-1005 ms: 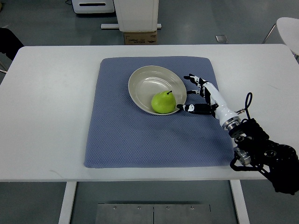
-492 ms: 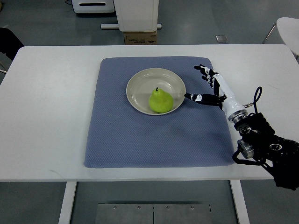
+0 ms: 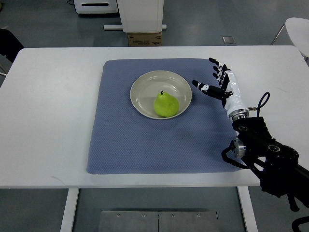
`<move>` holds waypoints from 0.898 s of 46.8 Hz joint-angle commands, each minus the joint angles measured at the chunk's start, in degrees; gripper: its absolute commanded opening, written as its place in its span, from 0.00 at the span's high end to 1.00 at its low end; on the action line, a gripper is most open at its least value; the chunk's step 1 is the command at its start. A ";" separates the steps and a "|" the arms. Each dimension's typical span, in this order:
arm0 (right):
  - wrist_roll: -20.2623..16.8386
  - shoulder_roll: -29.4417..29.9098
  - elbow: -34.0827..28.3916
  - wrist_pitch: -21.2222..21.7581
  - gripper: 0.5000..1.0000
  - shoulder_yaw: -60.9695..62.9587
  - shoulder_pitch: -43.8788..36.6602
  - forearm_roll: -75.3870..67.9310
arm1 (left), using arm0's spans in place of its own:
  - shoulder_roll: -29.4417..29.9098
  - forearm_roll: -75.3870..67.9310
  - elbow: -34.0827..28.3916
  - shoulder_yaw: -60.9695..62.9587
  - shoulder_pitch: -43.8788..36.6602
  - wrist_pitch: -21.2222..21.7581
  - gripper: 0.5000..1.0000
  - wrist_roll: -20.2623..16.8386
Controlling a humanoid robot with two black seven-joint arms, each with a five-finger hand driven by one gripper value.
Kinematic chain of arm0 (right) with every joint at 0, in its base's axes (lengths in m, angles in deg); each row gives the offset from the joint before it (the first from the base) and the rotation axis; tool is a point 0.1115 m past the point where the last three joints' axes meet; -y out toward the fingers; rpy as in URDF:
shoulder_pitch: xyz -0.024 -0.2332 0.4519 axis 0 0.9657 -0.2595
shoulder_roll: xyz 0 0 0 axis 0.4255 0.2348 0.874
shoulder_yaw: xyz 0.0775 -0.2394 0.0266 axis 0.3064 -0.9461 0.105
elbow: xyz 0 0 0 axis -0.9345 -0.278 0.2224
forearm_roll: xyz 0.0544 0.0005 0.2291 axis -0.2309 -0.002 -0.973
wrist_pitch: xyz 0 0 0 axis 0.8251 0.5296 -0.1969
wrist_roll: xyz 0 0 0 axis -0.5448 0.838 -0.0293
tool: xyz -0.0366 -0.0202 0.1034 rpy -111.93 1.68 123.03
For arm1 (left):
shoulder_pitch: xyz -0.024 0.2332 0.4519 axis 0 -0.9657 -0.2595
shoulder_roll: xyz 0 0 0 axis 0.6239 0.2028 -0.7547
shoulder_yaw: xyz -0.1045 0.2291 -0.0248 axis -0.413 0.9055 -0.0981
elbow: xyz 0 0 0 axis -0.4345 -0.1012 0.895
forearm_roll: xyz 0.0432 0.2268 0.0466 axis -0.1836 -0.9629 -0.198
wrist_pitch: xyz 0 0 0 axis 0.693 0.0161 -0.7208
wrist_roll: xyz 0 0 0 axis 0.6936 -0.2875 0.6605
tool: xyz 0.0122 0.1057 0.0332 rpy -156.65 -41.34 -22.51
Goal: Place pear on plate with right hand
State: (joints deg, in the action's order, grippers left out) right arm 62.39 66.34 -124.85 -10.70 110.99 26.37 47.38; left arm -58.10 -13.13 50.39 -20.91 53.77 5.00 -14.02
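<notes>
A green pear [image 3: 166,104] stands upright in the cream plate [image 3: 145,92], toward its near right side. The plate rests on a blue-grey mat [image 3: 125,145] in the middle of the white table. My right hand [image 3: 210,79] hovers over the mat's right edge, a short way right of the plate and apart from it. Its fingers are spread and hold nothing. The right arm's black wrist and cables [image 3: 263,154] run off toward the lower right corner. The left arm does not show.
The white table [image 3: 53,106] extends well beyond the mat on the left and right. Behind the table stand a white cabinet base [image 3: 141,14] and a cardboard box [image 3: 145,38]. A white chair edge [image 3: 298,26] shows at the top right.
My right hand has drawn back from the plate to the right and lifted away. The pear settled upright and the plate shifted slightly left, then both stayed still.
</notes>
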 commanded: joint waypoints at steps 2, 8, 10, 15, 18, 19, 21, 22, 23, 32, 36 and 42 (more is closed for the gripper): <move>-0.97 0.09 0.05 -0.64 0.01 0.26 0.30 0.01 | 0.00 -0.01 0.00 0.02 0.00 -0.01 0.00 0.00; -3.69 0.09 0.05 -0.82 0.01 2.10 0.21 0.01 | 0.00 -0.01 0.00 -0.07 0.00 -0.01 0.00 0.00; -4.49 0.09 0.05 -0.91 0.01 2.81 0.21 0.09 | 0.00 -0.01 0.00 0.02 0.00 -0.01 0.00 0.00; -4.31 0.09 -0.04 -1.87 0.00 3.95 0.30 0.09 | 0.00 -0.01 0.00 0.02 0.00 -0.01 0.00 0.00; -3.79 0.09 -0.04 -3.36 0.00 4.13 0.39 0.09 | 0.00 -0.01 0.00 0.02 0.00 -0.01 0.00 0.00; -3.53 0.09 -0.04 -3.89 0.00 4.21 0.48 0.09 | 0.00 -0.01 0.00 0.02 0.00 -0.01 0.00 0.00; -3.00 0.09 -0.04 -5.21 0.00 4.22 0.48 0.09 | 0.00 -0.01 0.00 -0.07 0.00 -0.01 0.00 0.00; -2.74 0.09 -0.04 -5.91 0.00 4.22 0.56 0.09 | 0.00 -0.01 0.00 -0.07 0.00 -0.01 0.00 0.00; -2.47 0.09 -0.04 -6.52 0.00 4.22 0.56 0.09 | 0.00 -0.01 0.00 0.02 0.00 -0.01 0.00 0.00; 2.53 0.09 -0.39 -13.29 0.00 4.13 1.18 0.36 | 0.00 -0.01 0.00 -0.07 0.00 -0.01 0.00 0.00; 3.60 0.18 -0.48 -15.23 0.00 4.13 1.35 0.45 | 0.00 -0.01 0.00 0.02 0.00 -0.01 0.00 0.00; 3.60 0.09 -0.48 -15.23 0.00 3.95 1.44 0.53 | 0.00 -0.01 0.00 0.02 0.00 -0.01 0.00 0.00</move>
State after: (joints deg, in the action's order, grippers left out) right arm 66.03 66.50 -125.31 -26.00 115.03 27.81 47.90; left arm -58.10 -13.16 50.39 -20.93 53.78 4.99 -14.02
